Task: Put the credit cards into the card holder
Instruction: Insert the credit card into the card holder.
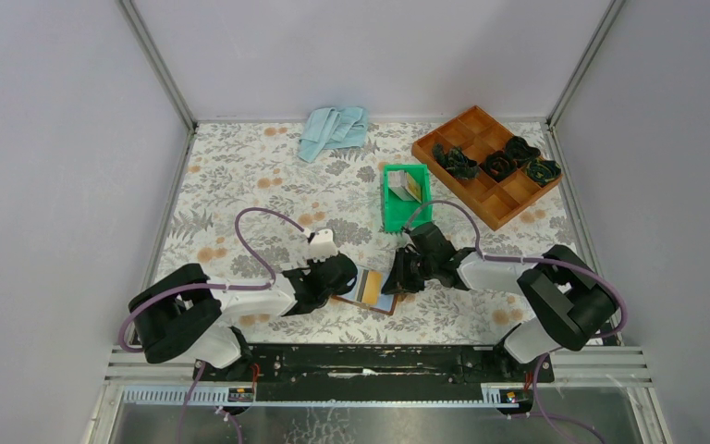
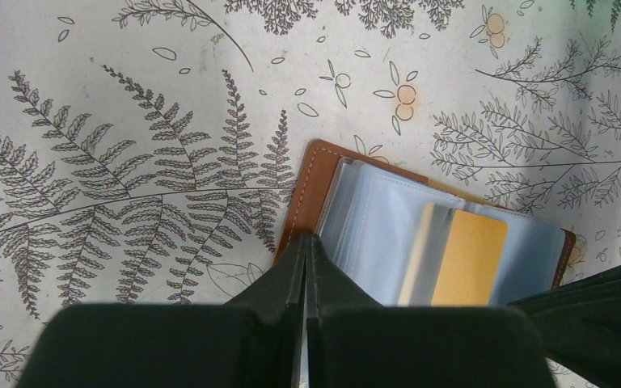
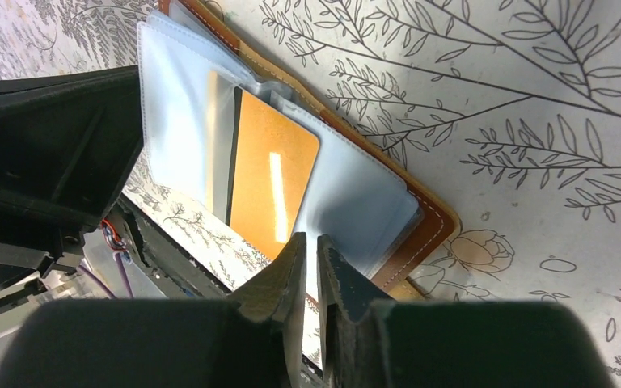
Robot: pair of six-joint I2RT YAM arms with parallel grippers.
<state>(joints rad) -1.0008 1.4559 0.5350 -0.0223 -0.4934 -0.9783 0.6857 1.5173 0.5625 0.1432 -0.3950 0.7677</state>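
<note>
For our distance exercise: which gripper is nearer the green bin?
Right. The right gripper sits just in front of the green bin; the left gripper lies farther, down-left.

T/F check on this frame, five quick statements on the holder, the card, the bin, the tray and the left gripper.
1. The brown leather card holder lies open on the floral table between the left gripper and the right gripper. True.
2. A gold-tan credit card sits among the holder's clear plastic sleeves. True.
3. The green plastic bin is empty. False: it holds light-coloured items.
4. The orange-brown wooden compartment tray stands at the table's far left. False: it is at the far right.
5. The left gripper's jaws are wide open. False: they are shut, at the holder's leather edge.
</note>
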